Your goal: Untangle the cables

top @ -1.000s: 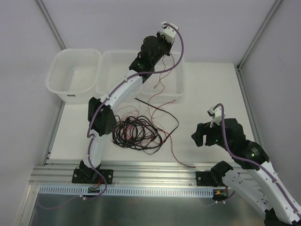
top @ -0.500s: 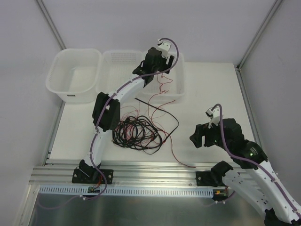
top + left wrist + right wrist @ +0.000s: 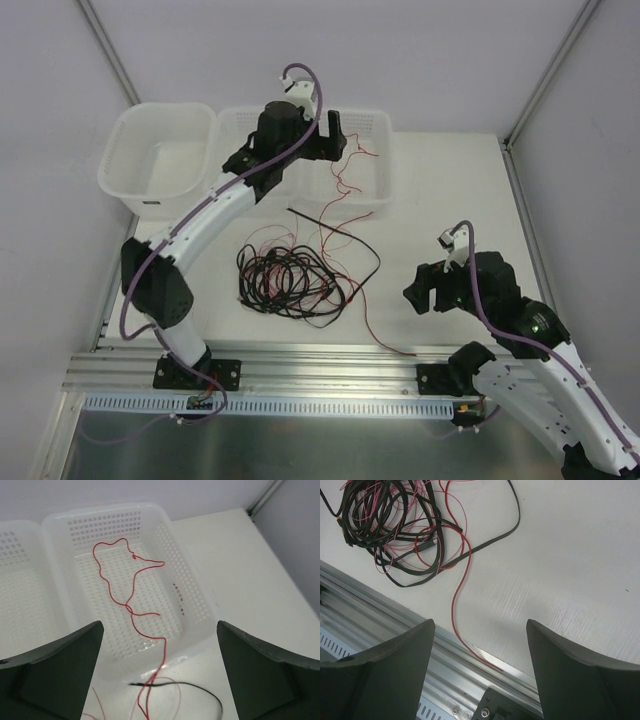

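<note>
Now the left claw (image 3: 159,624) hangs released, the red wire (image 3: 131,605) dropped into the basket (image 3: 192,597) at one o'clock from the tangle (image 3: 290,282), so one strand looks nearly separated; the right claw (image 3: 480,626) idles unclenched.

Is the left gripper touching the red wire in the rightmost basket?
Apart. In the left wrist view the left gripper is wide open; the red wire lies in the basket, clear of both fingers.

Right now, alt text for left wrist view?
A thin red wire lies looped in a white perforated basket and trails over its near rim to the table, beside a black cable end. Open left jaws frame the bottom corners.
</note>
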Motion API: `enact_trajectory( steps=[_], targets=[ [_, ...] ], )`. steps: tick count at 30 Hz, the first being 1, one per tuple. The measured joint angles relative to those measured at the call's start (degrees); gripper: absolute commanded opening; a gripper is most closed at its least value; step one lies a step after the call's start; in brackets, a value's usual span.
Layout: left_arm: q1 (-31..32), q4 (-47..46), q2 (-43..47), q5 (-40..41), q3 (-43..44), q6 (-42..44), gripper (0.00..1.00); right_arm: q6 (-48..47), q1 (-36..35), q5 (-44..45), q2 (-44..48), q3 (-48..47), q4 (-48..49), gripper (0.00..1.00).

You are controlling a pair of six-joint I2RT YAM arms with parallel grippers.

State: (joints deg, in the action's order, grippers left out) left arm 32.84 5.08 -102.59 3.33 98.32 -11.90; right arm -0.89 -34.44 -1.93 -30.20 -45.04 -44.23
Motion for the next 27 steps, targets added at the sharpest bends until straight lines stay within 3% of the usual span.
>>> enact_trajectory(
  steps=[3, 7, 14, 17, 22, 27],
  targets=[
    [0.61, -0.31, 10.91, -2.58, -8.92, -4.63, 0.99, 0.02, 0.00, 0.02, 0.63, -0.02, -0.04, 0.78],
    [2.54, -0.11, 16.06, -3.15, -18.99, -7.50, 0.98, 0.04, 0.00, 0.02, 2.01, -0.02, -0.20, 0.78],
    [5.16, 3.30, 10.25, 0.17, -29.90, -11.10, 0.91, 0.98, 0.00, 0.00, 3.76, 0.00, -0.24, 0.78],
    [5.53, 3.23, 7.32, 3.28, -30.36, -11.89, 0.78, 1.40, 0.00, 0.00, 4.11, 0.00, -0.24, 0.78],
    [5.84, -2.34, 3.48, 7.28, -30.49, -12.46, 0.63, 1.73, 0.00, 0.00, 4.50, 0.00, -0.31, 0.78],
    [5.86, -8.50, -0.79, 9.20, -30.51, -12.59, 0.56, 1.73, 0.00, 0.13, 5.03, 0.00, -0.90, 0.78]
  ],
)
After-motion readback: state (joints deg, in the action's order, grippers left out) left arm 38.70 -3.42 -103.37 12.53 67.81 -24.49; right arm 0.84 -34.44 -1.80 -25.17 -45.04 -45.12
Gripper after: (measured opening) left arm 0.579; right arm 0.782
